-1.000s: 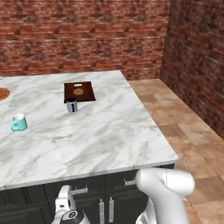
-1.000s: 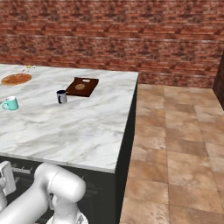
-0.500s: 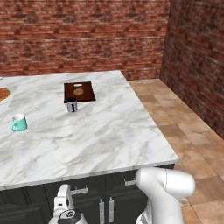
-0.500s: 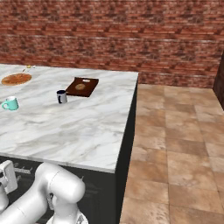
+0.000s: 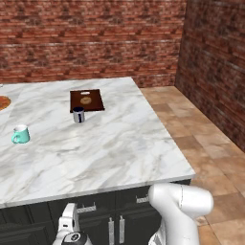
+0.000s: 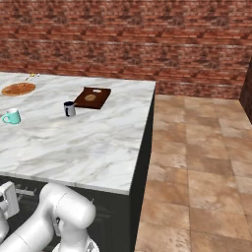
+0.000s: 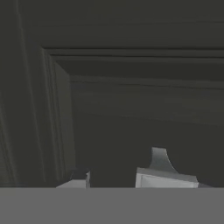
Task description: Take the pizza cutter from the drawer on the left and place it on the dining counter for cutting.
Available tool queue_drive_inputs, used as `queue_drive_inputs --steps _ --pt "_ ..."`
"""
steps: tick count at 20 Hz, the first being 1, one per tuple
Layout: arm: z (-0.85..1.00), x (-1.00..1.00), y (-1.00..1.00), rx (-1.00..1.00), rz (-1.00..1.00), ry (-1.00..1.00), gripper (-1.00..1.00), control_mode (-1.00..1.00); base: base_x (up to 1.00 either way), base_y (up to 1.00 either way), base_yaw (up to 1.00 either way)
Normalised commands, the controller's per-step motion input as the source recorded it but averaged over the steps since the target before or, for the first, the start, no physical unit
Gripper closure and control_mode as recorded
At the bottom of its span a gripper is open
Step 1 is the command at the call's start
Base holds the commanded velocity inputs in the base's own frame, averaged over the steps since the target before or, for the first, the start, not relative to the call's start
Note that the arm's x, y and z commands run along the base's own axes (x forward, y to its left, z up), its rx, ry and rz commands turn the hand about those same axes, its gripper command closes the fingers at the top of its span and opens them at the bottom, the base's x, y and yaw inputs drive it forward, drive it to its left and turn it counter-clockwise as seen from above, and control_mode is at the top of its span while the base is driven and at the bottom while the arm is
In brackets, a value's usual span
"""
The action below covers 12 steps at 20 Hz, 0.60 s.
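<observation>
The gripper [image 7: 118, 177] hung low against the shut drawer [image 5: 98, 205] under the dining counter's [image 5: 110, 153] near edge, close beside its left-to-right bar handle [image 5: 86, 209], its grip impossible to judge, the pizza cutter presumably still inside, farther in.

mug [image 5: 20, 135] left, cup [image 5: 78, 115] before board [image 5: 86, 100], on dining counter [image 5: 110, 143]

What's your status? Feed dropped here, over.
Gripper low against black cabinet front, open or shut unclear. Drawer looks shut, pizza cutter not out yet. Teal mug, dark cup, board sit far back on dining counter.
</observation>
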Motion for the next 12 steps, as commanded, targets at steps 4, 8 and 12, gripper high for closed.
queue_drive_inputs --steps 4,8,12 --pt "-0.46 -0.15 0.14 0.00 -0.01 0.00 1.00 -1.00 0.00 0.00 0.00" --pt "-0.49 -0.36 0.25 0.00 0.00 0.00 1.00 -1.00 0.00 0.00 0.00" --pt "-0.55 -0.49 0.28 0.00 0.00 0.00 1.00 -1.00 0.00 0.00 0.00"
